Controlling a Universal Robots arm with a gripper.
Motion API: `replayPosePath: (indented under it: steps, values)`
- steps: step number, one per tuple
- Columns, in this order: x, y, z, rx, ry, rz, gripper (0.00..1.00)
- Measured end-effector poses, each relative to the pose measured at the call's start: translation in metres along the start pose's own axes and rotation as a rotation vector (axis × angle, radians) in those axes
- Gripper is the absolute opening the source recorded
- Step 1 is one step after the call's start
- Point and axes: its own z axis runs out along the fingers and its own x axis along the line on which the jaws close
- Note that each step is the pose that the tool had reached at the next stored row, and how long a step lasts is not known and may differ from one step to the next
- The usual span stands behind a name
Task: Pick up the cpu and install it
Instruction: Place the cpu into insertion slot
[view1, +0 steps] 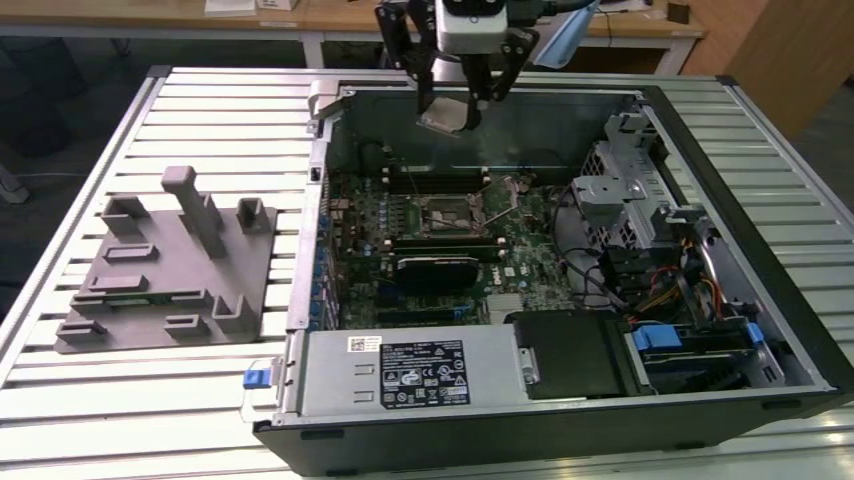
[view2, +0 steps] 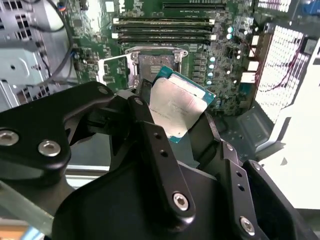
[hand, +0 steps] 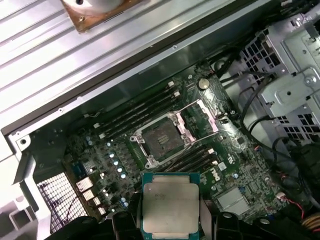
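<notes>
Your gripper (view1: 458, 108) pinches the cpu (view1: 445, 120) by its edges, tilted, well clear of the open socket (view1: 454, 213). Risk: a slip or skewed seating damages contacts.

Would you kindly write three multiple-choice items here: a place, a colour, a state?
1. Against the black computer case, the large grey plastic tray lies: A) inside; B) at the exterior view's left; C) at the exterior view's right.
2. The small square cpu's top plate is: A) silvery; B) black; C) red.
3. The dark square socket frame is: A) closed; B) under a cooler; C) open, empty.
B, it sits on the slatted table; A, it shines in the gripper's hold; C, its centre is bare.
</notes>
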Motion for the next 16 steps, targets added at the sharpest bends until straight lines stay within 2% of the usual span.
replayPosePath:
  steps: [16]
  values:
    - [0.0002, 0.0002, 0.0016, 0.0037, -0.0137, 0.235, 0.55]
